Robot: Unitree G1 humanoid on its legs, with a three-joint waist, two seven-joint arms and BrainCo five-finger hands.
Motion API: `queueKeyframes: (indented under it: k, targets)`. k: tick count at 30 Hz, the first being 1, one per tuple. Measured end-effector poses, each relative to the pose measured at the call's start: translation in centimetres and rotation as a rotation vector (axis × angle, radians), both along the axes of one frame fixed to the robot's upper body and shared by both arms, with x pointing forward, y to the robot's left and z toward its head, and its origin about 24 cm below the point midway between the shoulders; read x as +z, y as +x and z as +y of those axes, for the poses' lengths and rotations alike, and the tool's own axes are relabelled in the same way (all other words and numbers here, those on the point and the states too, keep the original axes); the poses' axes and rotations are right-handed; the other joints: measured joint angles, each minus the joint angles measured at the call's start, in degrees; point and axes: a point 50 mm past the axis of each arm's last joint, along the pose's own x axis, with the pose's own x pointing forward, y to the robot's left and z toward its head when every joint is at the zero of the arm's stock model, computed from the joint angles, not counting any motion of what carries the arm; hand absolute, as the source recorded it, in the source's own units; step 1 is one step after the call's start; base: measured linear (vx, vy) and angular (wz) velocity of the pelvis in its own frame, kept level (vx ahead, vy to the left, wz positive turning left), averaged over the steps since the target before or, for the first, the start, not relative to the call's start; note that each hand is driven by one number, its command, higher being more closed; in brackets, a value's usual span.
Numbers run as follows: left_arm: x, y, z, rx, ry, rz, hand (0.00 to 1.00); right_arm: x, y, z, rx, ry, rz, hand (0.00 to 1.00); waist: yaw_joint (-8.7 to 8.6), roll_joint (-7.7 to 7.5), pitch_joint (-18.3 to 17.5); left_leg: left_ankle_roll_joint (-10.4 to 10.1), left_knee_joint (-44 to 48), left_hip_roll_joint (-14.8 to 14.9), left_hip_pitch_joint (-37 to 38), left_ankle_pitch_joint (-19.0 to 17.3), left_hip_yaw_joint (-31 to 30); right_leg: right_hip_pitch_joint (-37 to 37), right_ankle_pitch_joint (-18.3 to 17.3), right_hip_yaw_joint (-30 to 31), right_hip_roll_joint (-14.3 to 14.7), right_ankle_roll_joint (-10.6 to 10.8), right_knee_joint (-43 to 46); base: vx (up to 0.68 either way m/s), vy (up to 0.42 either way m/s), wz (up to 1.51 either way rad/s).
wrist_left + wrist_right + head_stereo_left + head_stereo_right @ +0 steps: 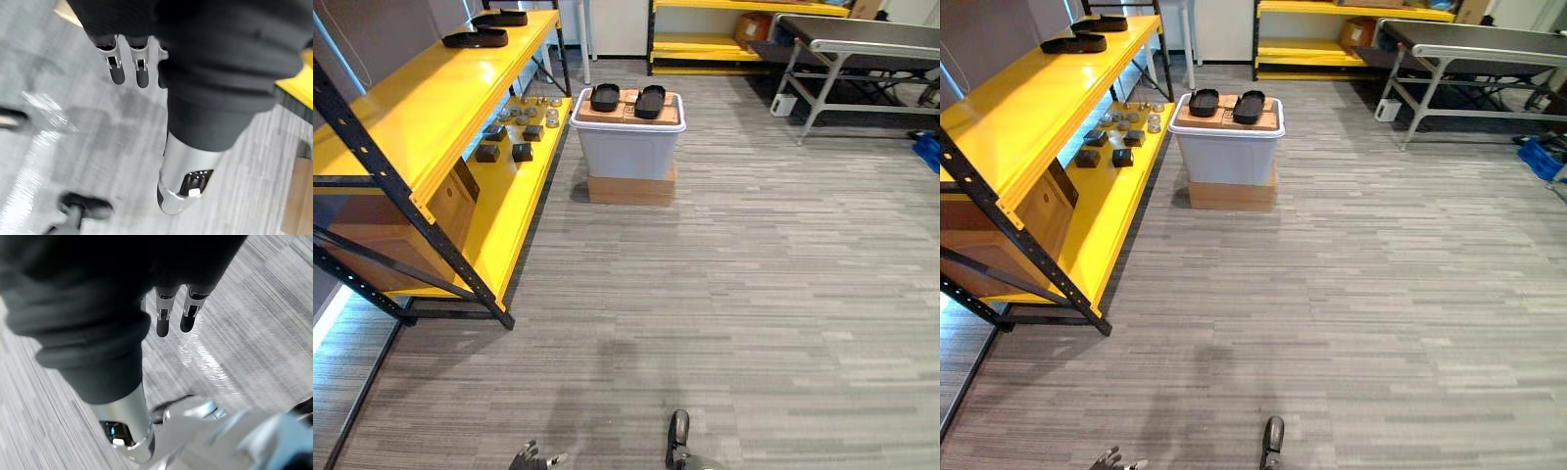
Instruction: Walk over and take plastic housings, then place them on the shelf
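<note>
Nearby, left hand and right hand hung low, fingers relaxed, both empty. Far ahead, two black plastic housings lay atop a white bin, right of the yellow shelf; veering left on approach could clip its frame.

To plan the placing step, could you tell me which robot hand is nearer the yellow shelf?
Left. The left robot hand hangs on the side of the yellow shelf, the right robot hand farther right; neither touches it.
</note>
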Motion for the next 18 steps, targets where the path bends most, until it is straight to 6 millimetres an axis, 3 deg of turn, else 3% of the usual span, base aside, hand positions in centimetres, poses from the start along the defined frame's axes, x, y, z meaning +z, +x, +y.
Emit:
queueKeyframes:
  k: [1,3,4,5,6,7,9,10,11,12,13,14,16,17,18]
  targets:
    - [-0.2,-0.5,-0.1,0.034,-0.020,0.006,0.00,0.0,-0.3,-0.1,-0.038,0.007,-0.001,0.00,0.13,0.06,0.03,-1.91,8.72,0.49,-2.61,1.14,-0.04,2.16,-1.79,-0.25,0.65,-1.11,0.50,0.72,-0.288,-0.06]
    - [-1.0,-2.4,-0.4,0.109,-0.056,0.040,0.00,-0.2,-1.5,-0.4,-0.062,0.004,0.014,0.00,0.28,0.69,0.19,-8.00,35.46,2.63,-10.66,8.94,-0.22,11.97,-5.35,-0.50,2.95,-2.14,-2.95,0.81,-0.261,0.01]
    - [-1.2,-3.3,-0.3,0.139,-0.065,0.057,0.00,-0.2,-1.7,-0.4,-0.060,0.004,0.020,0.00,1.19,0.73,0.23,-7.89,48.14,4.42,-15.33,8.79,1.57,17.70,-6.42,0.10,4.53,-2.71,-5.82,0.71,-0.198,-0.09]
    - [-1.3,-3.6,-0.3,0.153,-0.067,0.066,0.00,-0.2,-1.6,-0.2,-0.060,0.006,0.017,0.00,1.65,0.44,0.23,-7.80,52.45,5.36,-17.84,8.72,3.10,20.33,-6.94,0.66,5.10,-3.01,-7.31,0.77,-0.186,-0.34]
    - [-1.6,-4.5,-0.4,0.168,-0.076,0.086,0.00,0.0,-0.9,0.0,-0.058,0.003,-0.011,0.00,3.46,-0.05,0.24,-6.55,57.11,6.98,-23.75,7.99,7.47,25.40,-8.21,2.74,5.43,-2.63,-10.48,0.72,-0.119,-0.49]
    - [-1.9,-5.3,-0.9,0.202,-0.104,0.101,0.00,0.3,0.0,-0.1,-0.051,-0.005,-0.040,0.00,4.78,-0.25,0.19,-4.48,55.30,6.84,-29.19,6.08,9.87,28.16,-9.41,4.61,5.25,-2.30,-12.25,0.70,-0.081,-0.58]
    - [-1.8,-5.6,-0.6,0.218,-0.097,0.096,0.00,0.5,1.3,-0.1,-0.045,-0.004,-0.069,0.00,6.38,-0.32,0.25,-3.78,47.19,5.23,-32.77,4.20,10.82,30.14,-10.56,6.32,4.08,-1.48,-12.92,0.45,0.049,-0.59]
    - [-2.0,-6.4,-0.5,0.227,-0.097,0.113,0.00,0.6,2.2,0.2,-0.041,0.008,-0.083,0.00,7.49,-1.04,0.64,-3.61,33.70,2.05,-34.43,3.75,10.55,31.99,-12.11,8.04,1.91,-0.34,-12.89,0.57,0.128,-0.88]
    - [-2.3,-7.5,-0.7,0.233,-0.100,0.142,0.00,0.9,3.3,0.2,-0.029,0.007,-0.107,0.00,8.26,-1.21,0.56,-2.67,17.90,-0.14,-34.91,5.65,9.30,34.09,-14.09,9.59,-0.08,1.22,-13.50,0.58,0.146,-0.85]
    - [-2.4,-8.2,-0.9,0.238,-0.105,0.158,0.00,1.2,4.0,0.3,-0.014,0.003,-0.124,0.00,8.40,-0.77,0.29,-2.66,11.22,-0.32,-35.42,6.96,8.62,35.33,-15.11,10.02,-0.57,1.84,-14.05,0.61,0.193,-0.62]
    - [-2.6,-9.1,-1.0,0.244,-0.106,0.181,0.00,1.2,4.1,0.4,0.010,-0.004,-0.122,0.00,8.73,-0.42,-0.07,-4.09,8.03,-0.12,-36.95,10.73,7.84,37.03,-16.90,10.73,-1.15,2.50,-14.79,0.65,0.254,-0.49]
    - [-2.8,-10.3,-0.8,0.254,-0.100,0.213,0.00,0.8,3.5,1.3,0.049,0.008,-0.092,0.00,9.90,-1.98,-1.79,-3.05,12.53,-2.48,-37.89,15.23,7.83,38.45,-18.87,11.50,-3.61,2.44,-13.88,0.83,0.310,-0.31]
    - [-2.9,-10.8,-0.5,0.256,-0.095,0.235,0.00,0.6,3.5,1.9,0.088,0.014,-0.081,0.00,9.22,-2.95,-2.53,2.20,15.11,-4.67,-37.33,15.41,6.28,36.94,-18.68,11.17,-5.56,2.84,-6.58,0.77,0.281,-0.02]
    - [-2.9,-10.9,-0.1,0.253,-0.088,0.247,0.00,0.5,3.1,2.1,0.097,0.017,-0.071,0.00,9.24,-3.54,-2.26,4.75,16.74,-5.85,-34.68,14.85,6.24,33.35,-17.77,12.12,-6.80,4.39,6.08,0.77,0.310,0.02]
    - [-2.9,-11.1,0.3,0.250,-0.078,0.256,0.00,0.3,2.8,2.3,0.099,0.023,-0.061,0.00,9.06,-4.85,-1.50,7.37,17.17,-7.32,-30.12,13.26,6.31,28.58,-12.08,13.96,-8.68,9.39,22.42,0.74,0.283,0.00]
